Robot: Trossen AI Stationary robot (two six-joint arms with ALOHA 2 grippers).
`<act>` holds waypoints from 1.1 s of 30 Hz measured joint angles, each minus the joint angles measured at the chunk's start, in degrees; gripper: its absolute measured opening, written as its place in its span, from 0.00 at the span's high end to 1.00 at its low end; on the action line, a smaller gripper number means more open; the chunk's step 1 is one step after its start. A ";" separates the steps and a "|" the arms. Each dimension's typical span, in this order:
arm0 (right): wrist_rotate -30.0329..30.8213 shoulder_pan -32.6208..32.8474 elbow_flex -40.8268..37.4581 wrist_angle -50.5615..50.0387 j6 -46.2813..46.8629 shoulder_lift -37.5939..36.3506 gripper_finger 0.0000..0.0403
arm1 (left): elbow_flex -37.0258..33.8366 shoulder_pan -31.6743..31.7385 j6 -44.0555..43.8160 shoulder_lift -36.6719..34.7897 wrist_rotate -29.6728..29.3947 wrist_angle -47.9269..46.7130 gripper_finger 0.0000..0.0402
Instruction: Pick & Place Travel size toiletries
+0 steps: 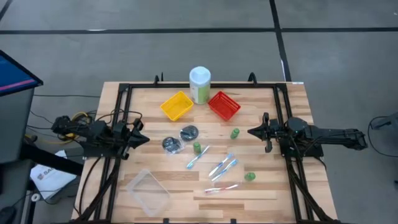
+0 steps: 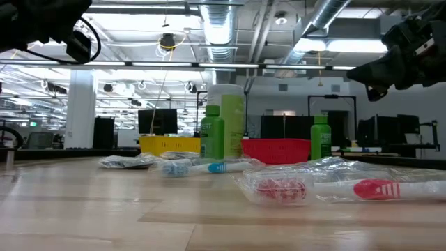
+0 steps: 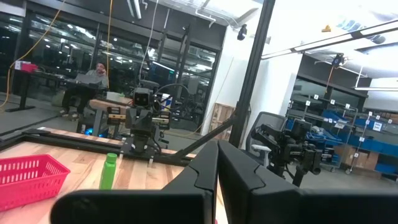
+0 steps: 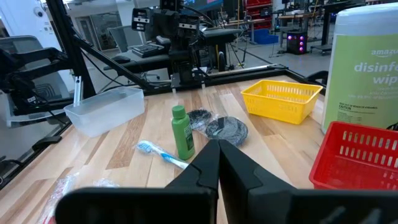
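Observation:
The toiletries lie loose on the table's middle. Two dark round tins (image 1: 188,132) (image 1: 172,145) lie flat. Three small green bottles (image 1: 235,133) (image 1: 197,147) (image 1: 250,177) stand upright. Thin toothbrush sticks (image 1: 198,157) (image 1: 222,166) (image 1: 222,188) lie flat in clear wrap. My left gripper (image 1: 144,140) hovers shut at the table's left side, left of the tins. My right gripper (image 1: 251,132) hovers shut at the right side, just right of one bottle. In the right wrist view, a bottle (image 4: 181,132), a toothbrush (image 4: 161,154) and a tin (image 4: 227,129) lie ahead of the shut fingers (image 4: 219,155).
A yellow basket (image 1: 177,106) and a red basket (image 1: 224,105) sit near the far edge, with a tall pale-green canister with a white cap (image 1: 199,84) between them. A clear plastic box (image 1: 149,190) lies near the front left. A dark frame (image 1: 127,87) borders the table.

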 joint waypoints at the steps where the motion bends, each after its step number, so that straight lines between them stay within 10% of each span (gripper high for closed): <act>1: 0.01 0.00 0.00 0.00 -0.01 0.01 1.00 | 0.01 0.00 0.00 0.00 0.00 0.02 0.98; 29: 0.00 0.00 -0.01 0.00 -0.33 -0.01 1.00 | 0.02 0.00 0.02 0.01 -0.01 1.29 0.98; 33: 0.00 0.15 -0.01 1.73 12.49 0.01 1.00 | 0.00 0.00 0.01 0.01 -0.01 1.58 0.98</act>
